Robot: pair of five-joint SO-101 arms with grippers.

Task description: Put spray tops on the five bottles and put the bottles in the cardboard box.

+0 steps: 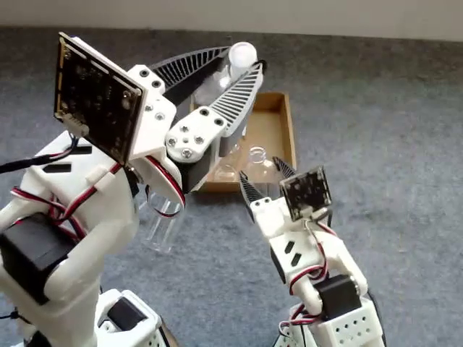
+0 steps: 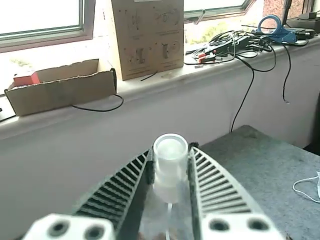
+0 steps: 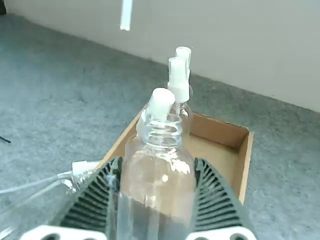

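1. Across the grey surface (image 1: pixel 405 144), the cardboard box (image 1: pixel 271 134) sits open-topped just beyond my two arms. Capped bottles (image 3: pixel 178 80) stand at its far corner, at least two by my count.
2. My left end effector (image 1: pixel 243 61) is high above the box, clenched on a spray top (image 2: pixel 170 150). The white head sits between the fingers.
3. My right end effector (image 3: pixel 157 165) is low, by the box's near edge. It is grasping an uncapped bottle (image 3: pixel 160 135) around its body, upright, neck open.
4. A spare bottle (image 1: pixel 163 224) lies on its side on the surface beside the box, under my left arm.
5. The dip tube (image 3: pixel 126 15) hangs free from the spray top, well above the open neck.
6. Step in hand (judgement): mating this top to the held bottle. The top is not yet lined up or seated.
7. The next move calls for bringing the left arm down so the tube tip enters the neck first. The right grip must keep the bottle upright and steady. Then I press and twist the top home. Risk: the thin tube may catch the rim and bend.
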